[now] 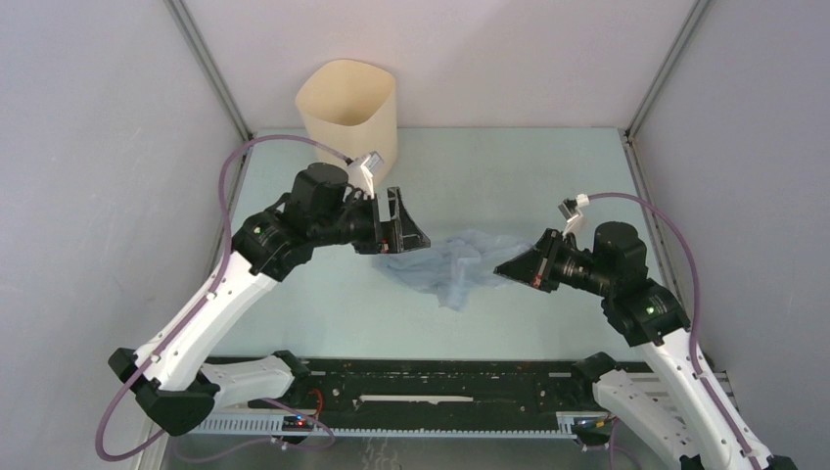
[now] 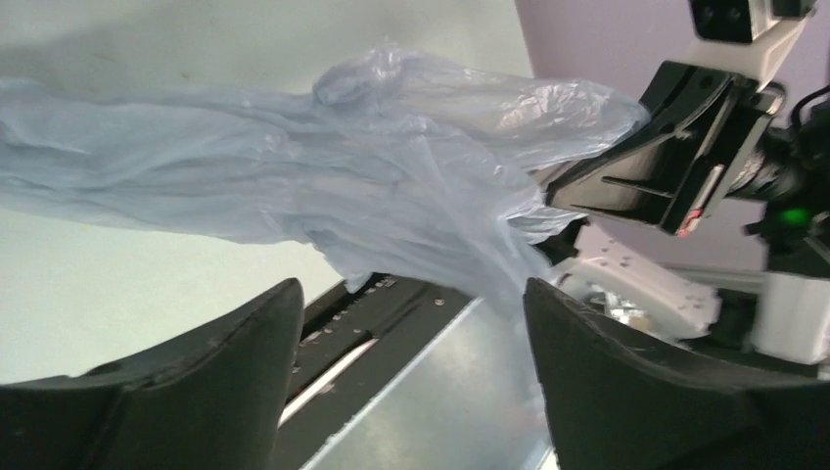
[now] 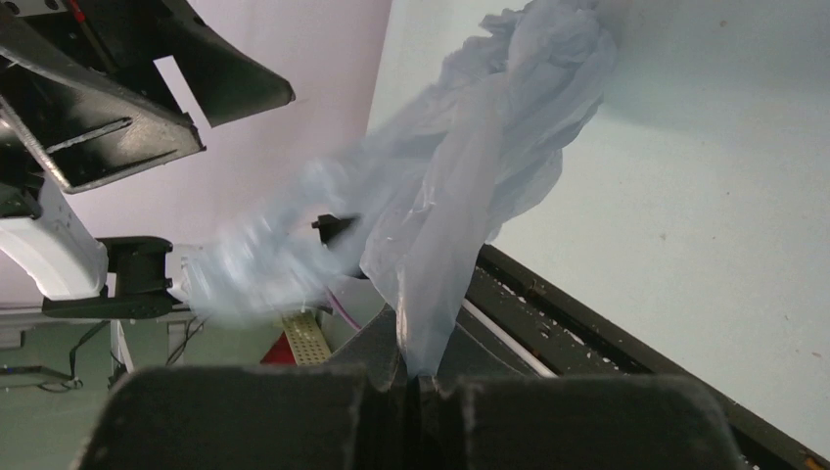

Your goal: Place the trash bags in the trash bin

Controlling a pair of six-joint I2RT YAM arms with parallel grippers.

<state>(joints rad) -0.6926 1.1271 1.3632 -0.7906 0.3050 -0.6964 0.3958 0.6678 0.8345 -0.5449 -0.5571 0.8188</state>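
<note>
Right gripper (image 3: pixel 416 388) pinching trash bag (image 1: pixel 452 262), pale-green table (image 1: pixel 509 166), grey walls (image 1: pixel 88 147)

Bright, even light; trash bag (image 3: pixel 254 269) partly blurred in right wrist view

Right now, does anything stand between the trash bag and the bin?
Yes: seen from above, the open left pincer and its wrist lie between the trash bag, pinched in the right pincer, and the trash bin at the back left.
</note>
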